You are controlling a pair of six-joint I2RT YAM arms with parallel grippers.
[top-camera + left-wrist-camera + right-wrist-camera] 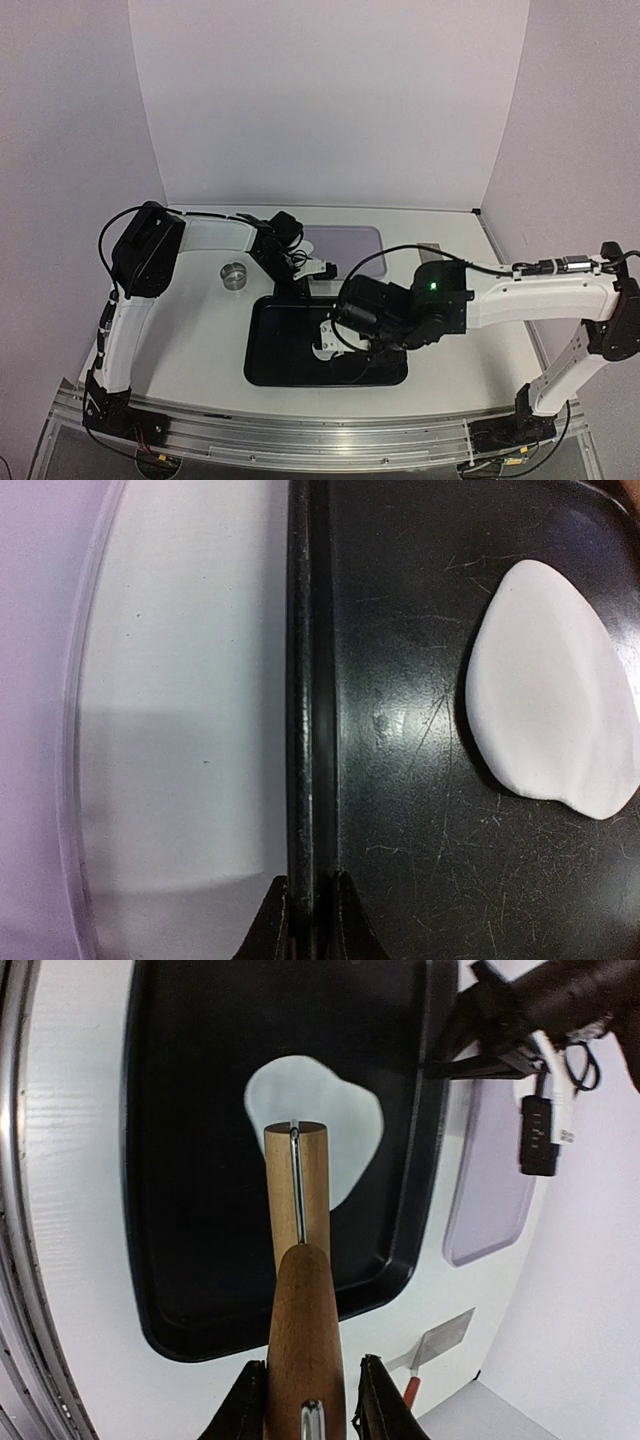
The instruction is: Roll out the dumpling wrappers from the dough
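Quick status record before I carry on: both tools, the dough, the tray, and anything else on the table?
left tool: shut on the rim of the black tray
right tool: shut on the wooden rolling pin
dough: one flattened white sheet, irregular outline, inside the tray; no round cut-outs visible
pin versus dough: roller end over the dough; contact unclear
metal ring: on the table off the tray's far-left corner, untouched
spatula: on the table outside the tray
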